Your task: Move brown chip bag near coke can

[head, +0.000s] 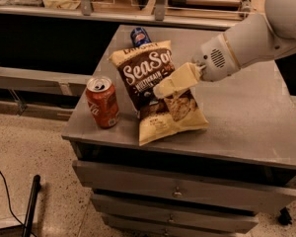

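Observation:
The brown chip bag [147,78], dark brown and tan with white "Sea Salt" lettering, stands tilted on the grey cabinet top [246,117], its lower end resting on the surface. My gripper [162,90] reaches in from the right and is opening at the bag's middle right side; its cream fingers [180,79] lie across the bag's front. The coke can [102,102], red-orange with a silver top, stands upright near the front left corner, a short gap to the left of the bag.
A blue Pepsi can [140,35] stands behind the bag toward the back of the top. The cabinet has drawers [177,191] below its front edge. A dark counter with shelving [49,19] runs behind. A black cable [5,191] lies on the floor at left.

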Robot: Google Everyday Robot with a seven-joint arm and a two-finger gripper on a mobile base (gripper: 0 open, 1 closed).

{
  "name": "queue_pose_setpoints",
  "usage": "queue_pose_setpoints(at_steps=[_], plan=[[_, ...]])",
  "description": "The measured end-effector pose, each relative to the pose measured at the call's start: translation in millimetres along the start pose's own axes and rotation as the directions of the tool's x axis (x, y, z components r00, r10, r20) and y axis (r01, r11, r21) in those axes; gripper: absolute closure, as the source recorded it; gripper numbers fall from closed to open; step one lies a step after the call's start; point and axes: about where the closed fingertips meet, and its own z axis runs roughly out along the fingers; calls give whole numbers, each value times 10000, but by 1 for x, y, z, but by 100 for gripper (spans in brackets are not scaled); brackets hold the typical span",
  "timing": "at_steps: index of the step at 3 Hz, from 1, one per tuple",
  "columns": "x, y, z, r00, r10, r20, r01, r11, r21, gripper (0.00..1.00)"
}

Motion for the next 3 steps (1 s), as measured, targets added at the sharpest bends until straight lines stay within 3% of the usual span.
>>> queue_pose_setpoints(at_steps=[1, 2, 3], plan=[[0, 1, 1, 10000, -30, -12, 30, 10000, -21, 0], [-3, -1, -19, 9995, -157, 263, 146, 9990, 424, 0], [-11, -4, -67, 9934, -605, 977, 483, 9914, 1220, 0]])
